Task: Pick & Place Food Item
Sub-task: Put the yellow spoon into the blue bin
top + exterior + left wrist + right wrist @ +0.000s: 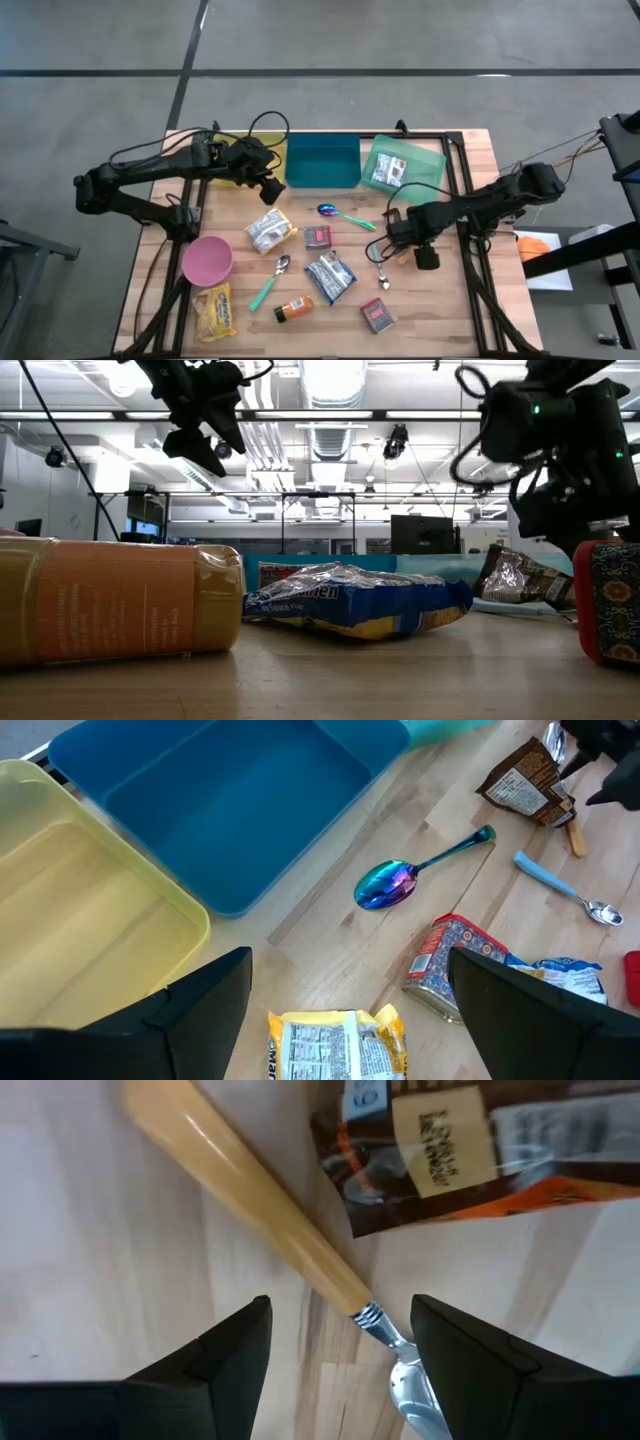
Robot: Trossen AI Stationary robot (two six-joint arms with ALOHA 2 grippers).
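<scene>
Low view: lettered blue packet (355, 600).

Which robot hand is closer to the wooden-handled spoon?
Right. The right gripper hovers directly over the wooden-handled spoon; the left gripper is far across the table by the bins.

Overhead camera looks straight down on the counter (470, 150); low camera skims its surface; wrist cameras hover close above.
</scene>
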